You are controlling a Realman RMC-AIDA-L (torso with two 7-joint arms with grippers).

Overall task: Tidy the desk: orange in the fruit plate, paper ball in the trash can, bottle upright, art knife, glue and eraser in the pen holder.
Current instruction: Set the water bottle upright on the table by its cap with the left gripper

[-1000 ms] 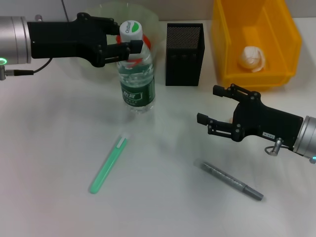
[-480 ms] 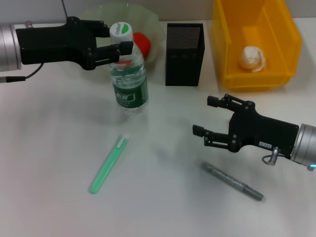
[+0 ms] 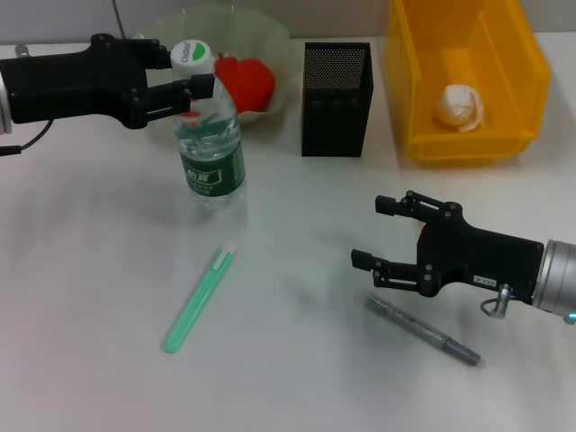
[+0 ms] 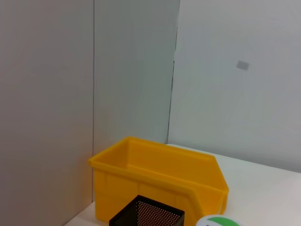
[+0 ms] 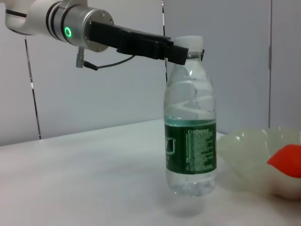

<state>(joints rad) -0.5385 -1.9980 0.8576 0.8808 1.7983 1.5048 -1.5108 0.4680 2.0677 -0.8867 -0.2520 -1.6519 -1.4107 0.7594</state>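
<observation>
Since 1 second ago, the left gripper (image 3: 184,84) and its water bottle (image 3: 207,144) have moved toward the robot's left, uncovering the red thing (image 3: 245,82) in the fruit plate (image 3: 270,40).

Bottle hangs upright just above the tabletop (image 3: 90,270), neck clamped by the left gripper. Right gripper (image 3: 382,234), fingers spread wide and empty, hovers just above the grey marker pen (image 3: 421,330), whose long axis runs diagonally under it; this arm is nearer. Green art knife (image 3: 197,301) lies well apart. Pen holder (image 3: 336,86) waits behind; paper ball (image 3: 459,106) sits in the yellow trash can (image 3: 531,72). Only the right wrist view shows the bottle's base just off the tabletop.
</observation>
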